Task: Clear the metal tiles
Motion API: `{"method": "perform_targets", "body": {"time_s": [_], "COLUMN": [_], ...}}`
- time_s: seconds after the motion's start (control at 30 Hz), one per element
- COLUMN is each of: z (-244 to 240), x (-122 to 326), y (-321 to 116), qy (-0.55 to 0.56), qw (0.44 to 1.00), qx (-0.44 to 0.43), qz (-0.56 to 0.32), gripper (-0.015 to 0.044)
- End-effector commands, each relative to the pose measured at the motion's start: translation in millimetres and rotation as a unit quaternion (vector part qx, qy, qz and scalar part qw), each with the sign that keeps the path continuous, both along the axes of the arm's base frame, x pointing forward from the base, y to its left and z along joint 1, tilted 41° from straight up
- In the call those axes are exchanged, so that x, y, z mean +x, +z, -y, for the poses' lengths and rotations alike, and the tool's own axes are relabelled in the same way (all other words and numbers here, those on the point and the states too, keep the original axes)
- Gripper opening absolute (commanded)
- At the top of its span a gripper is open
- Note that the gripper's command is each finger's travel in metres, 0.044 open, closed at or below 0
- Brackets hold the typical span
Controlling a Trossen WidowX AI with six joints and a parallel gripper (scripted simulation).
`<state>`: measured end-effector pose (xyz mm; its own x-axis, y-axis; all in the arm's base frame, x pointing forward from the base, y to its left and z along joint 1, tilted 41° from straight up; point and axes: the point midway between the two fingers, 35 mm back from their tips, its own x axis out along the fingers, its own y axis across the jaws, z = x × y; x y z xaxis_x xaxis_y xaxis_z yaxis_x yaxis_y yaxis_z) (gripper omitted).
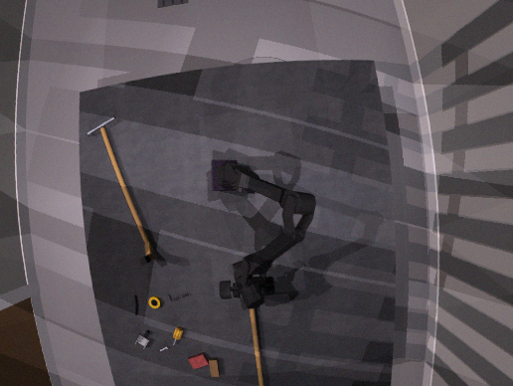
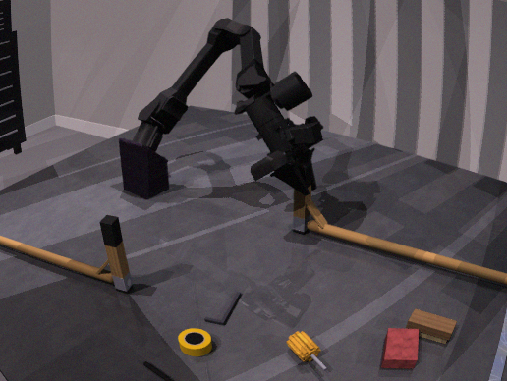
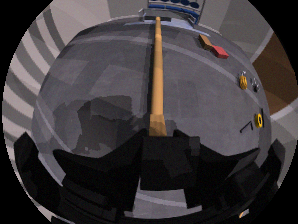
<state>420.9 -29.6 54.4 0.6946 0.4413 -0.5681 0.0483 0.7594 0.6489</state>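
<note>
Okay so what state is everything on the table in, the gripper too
Gripper: shut on the upright grip of the held scraper.
Held scraper: grip upright, shaft stretched out low.
Other scraper: lying unheld, black-topped grip upright.
Yellow tape roll: flat on its side.
Red block: lying flat.

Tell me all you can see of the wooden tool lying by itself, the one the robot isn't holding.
The free tool has a long, round, wood-coloured shaft lying along the table. At one end stands a braced upright grip, black-topped with a grey foot; at the other, a thin, pale crossbar. Only the table appears to touch it.
</note>
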Motion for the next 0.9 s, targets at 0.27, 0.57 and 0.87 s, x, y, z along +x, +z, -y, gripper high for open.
{"method": "perform_targets", "body": {"time_s": [0.27,0.57,0.87], "z": [6.1,8.6,11.0], "x": [22.4,36.8,50.7], "y": [5.1,6.4,7.3], "qy": [-0.004,-0.004,-0.004], "qw": [1.0,1.0,1.0], "qx": [-0.002,-0.002,-0.002], "qz": [0.005,0.005,0.005], "gripper": [0.0,0.0,0.0]}}
